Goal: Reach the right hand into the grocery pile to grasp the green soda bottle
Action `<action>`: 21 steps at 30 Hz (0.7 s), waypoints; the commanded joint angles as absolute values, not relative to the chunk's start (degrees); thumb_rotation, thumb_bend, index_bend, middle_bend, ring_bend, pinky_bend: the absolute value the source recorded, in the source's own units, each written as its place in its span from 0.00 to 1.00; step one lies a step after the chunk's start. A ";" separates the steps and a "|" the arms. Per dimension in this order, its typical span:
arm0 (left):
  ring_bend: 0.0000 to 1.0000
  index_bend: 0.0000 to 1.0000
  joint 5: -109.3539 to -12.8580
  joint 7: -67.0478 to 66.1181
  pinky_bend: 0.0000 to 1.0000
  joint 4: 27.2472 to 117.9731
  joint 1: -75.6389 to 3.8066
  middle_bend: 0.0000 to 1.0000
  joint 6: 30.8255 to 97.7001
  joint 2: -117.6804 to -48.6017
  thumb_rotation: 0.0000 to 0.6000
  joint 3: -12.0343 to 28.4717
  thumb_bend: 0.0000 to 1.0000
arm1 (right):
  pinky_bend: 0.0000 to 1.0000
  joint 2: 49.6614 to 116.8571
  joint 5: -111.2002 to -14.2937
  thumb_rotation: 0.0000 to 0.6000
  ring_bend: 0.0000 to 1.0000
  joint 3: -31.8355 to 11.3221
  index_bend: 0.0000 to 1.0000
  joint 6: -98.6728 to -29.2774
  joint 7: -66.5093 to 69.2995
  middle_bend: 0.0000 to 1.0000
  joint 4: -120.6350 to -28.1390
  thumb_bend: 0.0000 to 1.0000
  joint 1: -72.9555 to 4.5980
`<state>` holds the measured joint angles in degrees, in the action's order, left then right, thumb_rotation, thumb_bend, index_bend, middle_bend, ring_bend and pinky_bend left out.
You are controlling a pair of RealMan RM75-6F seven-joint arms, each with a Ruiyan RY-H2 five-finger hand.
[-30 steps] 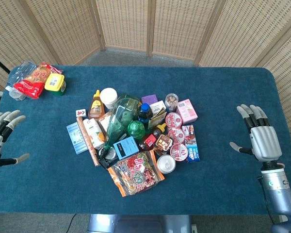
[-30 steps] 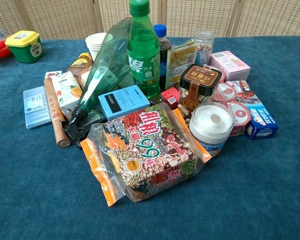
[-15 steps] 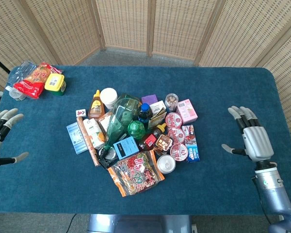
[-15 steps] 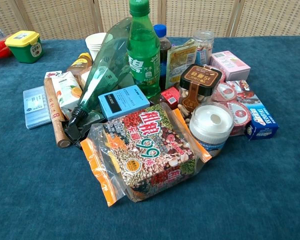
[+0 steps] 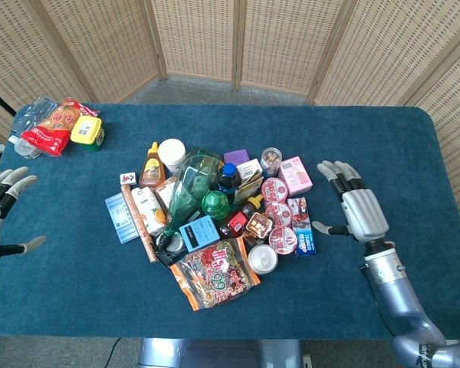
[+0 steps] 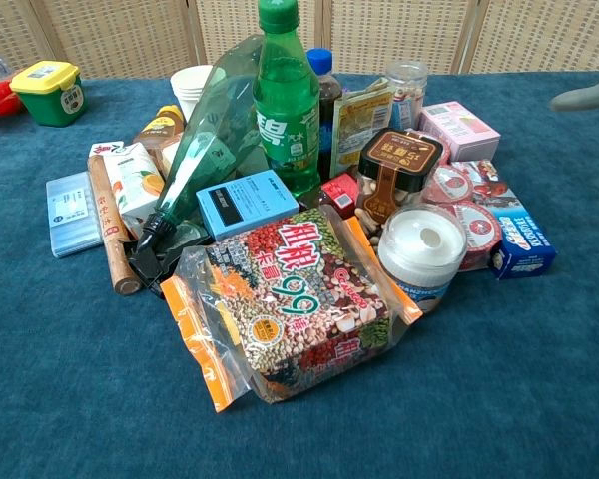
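Observation:
The green soda bottle stands upright in the middle of the grocery pile, its green cap seen from above in the head view. My right hand hovers open, fingers spread, to the right of the pile, a short way from the blue box. One of its fingertips shows at the right edge of the chest view. My left hand is open at the table's far left edge, well away from the pile.
Around the bottle lie a large green plastic bottle, a blue card box, a bean packet, a white-lidded jar, a pink box and round cups. A yellow-lidded tub and snack bags sit far left.
My right hand has moved left toward the pile, and one fingertip has entered the chest view. The left hand has barely shifted. The groceries are unmoved.

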<state>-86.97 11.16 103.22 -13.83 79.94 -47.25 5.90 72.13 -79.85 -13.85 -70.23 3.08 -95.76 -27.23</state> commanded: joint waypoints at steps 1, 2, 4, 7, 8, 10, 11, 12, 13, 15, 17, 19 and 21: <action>0.00 0.12 -86.76 11.38 0.00 102.93 -13.91 0.00 79.79 -47.33 1.00 5.99 0.00 | 0.00 73.57 -79.49 1.00 0.00 -13.98 0.00 -69.33 2.62 0.00 -94.99 0.00 -28.31; 0.00 0.12 -86.70 11.47 0.00 102.81 -13.96 0.00 79.71 -47.37 1.00 6.02 0.00 | 0.00 74.02 -79.42 1.00 0.00 -14.04 0.00 -69.02 2.53 0.00 -94.74 0.00 -28.69; 0.00 0.12 -86.52 11.67 0.00 102.59 -14.07 0.00 79.52 -47.43 1.00 6.09 0.00 | 0.00 75.19 -79.30 1.00 0.00 -14.24 0.00 -68.44 2.32 0.00 -94.11 0.00 -29.57; 0.00 0.12 -86.22 11.85 0.00 102.36 -14.16 0.00 79.36 -47.52 1.00 6.19 0.00 | 0.00 77.04 -79.00 1.00 0.00 -14.60 0.00 -67.74 2.49 0.00 -93.32 0.00 -30.78; 0.00 0.12 -86.09 11.91 0.00 102.32 -14.17 0.00 79.30 -47.53 1.00 6.23 0.00 | 0.00 77.60 -78.96 1.00 0.00 -14.70 0.00 -67.57 2.55 0.00 -93.04 0.00 -31.14; 0.00 0.12 -85.74 12.02 0.00 102.14 -14.20 0.00 79.18 -47.53 1.00 6.32 0.00 | 0.00 78.73 -79.04 1.00 0.00 -14.91 0.00 -67.27 2.85 0.00 -92.59 0.00 -31.91; 0.00 0.12 -85.57 12.08 0.00 102.03 -14.19 0.00 79.13 -47.55 1.00 6.35 0.00 | 0.00 79.12 -79.19 1.00 0.00 -15.00 0.00 -67.23 2.99 0.00 -92.50 0.00 -32.21; 0.00 0.12 -85.34 12.14 0.00 101.86 -14.18 0.00 79.06 -47.59 1.00 6.39 0.00 | 0.00 79.53 -79.51 1.00 0.00 -15.03 0.00 -67.21 3.07 0.00 -92.44 0.00 -32.57; 0.00 0.12 -85.16 12.18 0.00 101.71 -14.19 0.00 78.97 -47.64 1.00 6.41 0.00 | 0.00 79.80 -79.83 1.00 0.00 -15.01 0.00 -67.24 3.04 0.00 -92.42 0.00 -32.82; 0.00 0.12 -84.68 12.35 0.00 101.33 -14.23 0.00 78.63 -47.78 1.00 6.44 0.00 | 0.00 80.46 -80.43 1.00 0.00 -14.95 0.00 -67.17 3.02 0.00 -92.41 0.00 -33.42; 0.00 0.12 -84.32 12.54 0.00 100.98 -14.31 0.00 78.29 -47.91 1.00 6.47 0.00 | 0.00 81.07 -80.58 1.00 0.00 -15.09 0.00 -66.88 3.20 0.00 -92.23 0.00 -34.05; 0.00 0.12 -84.06 12.71 0.00 100.59 -14.36 0.00 78.06 -48.03 1.00 6.50 0.00 | 0.00 81.78 -80.47 1.00 0.00 -15.38 0.00 -66.16 3.30 0.00 -91.59 0.00 -34.99; 0.00 0.12 -83.84 12.88 0.00 100.28 -14.35 0.00 77.99 -48.11 1.00 6.56 0.00 | 0.00 82.48 -80.35 1.00 0.00 -15.67 0.00 -65.13 3.45 0.00 -90.73 0.00 -36.10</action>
